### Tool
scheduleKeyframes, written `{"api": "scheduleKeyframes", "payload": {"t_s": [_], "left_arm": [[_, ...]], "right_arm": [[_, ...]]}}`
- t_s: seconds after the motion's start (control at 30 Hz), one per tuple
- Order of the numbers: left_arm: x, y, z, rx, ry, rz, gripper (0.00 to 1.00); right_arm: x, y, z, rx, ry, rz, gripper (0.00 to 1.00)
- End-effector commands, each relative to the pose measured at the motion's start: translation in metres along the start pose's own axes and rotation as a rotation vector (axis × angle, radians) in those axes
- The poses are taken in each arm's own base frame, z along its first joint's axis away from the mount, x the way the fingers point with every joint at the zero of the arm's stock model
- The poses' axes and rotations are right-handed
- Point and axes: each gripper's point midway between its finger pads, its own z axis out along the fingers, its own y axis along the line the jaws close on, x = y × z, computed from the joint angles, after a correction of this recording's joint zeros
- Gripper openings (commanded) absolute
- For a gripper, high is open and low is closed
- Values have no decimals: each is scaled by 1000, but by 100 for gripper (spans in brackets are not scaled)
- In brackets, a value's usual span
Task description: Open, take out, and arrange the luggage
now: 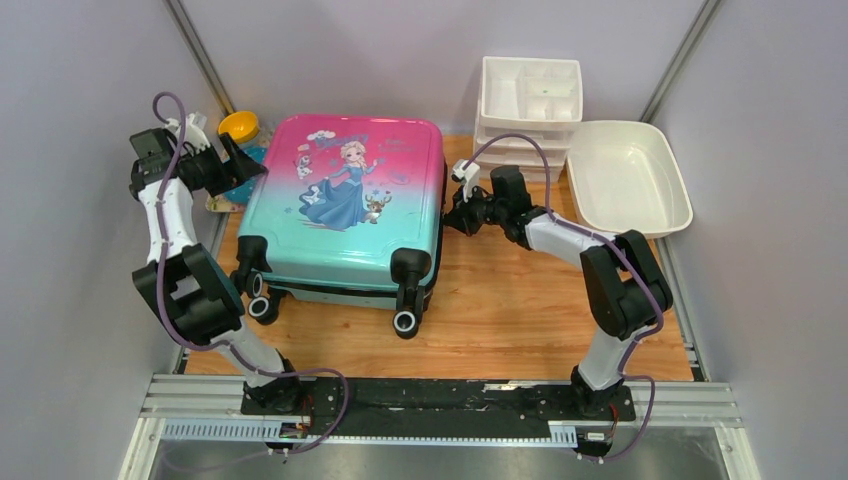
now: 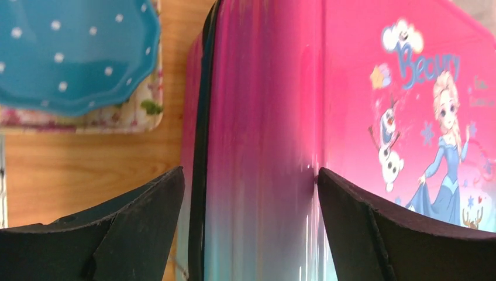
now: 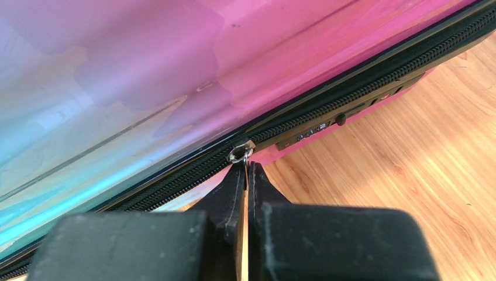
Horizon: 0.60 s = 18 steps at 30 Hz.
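Luggage (image 1: 345, 210) lies flat on the worktop (image 1: 520, 310), printed shell up and wheels toward the arm bases, which leaves the side zip within reach of both arms. The right end effector (image 3: 246, 175) is pressed together on the metal zip pull (image 3: 241, 153) at the right side of the luggage, apparently to draw the zip along. The left end effector (image 2: 250, 172) stands with fingers apart astride the far left edge, probably to brace against that pull. Count: one luggage, one zip pull held, two end effectors, one white drawer unit (image 1: 528, 95) and one white basin (image 1: 625, 175) at the far right.
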Motion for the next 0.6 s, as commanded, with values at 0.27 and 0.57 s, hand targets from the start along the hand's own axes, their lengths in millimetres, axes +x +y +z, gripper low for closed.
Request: {"api": "scheduleKeyframes", "payload": {"t_s": [0.27, 0.57], "left_arm": [[24, -87, 102, 340, 190, 100, 86], [-22, -95, 122, 292, 145, 305, 85]], "right_arm": [[-43, 39, -8, -111, -116, -163, 0], [-37, 60, -21, -78, -118, -92, 0]]}}
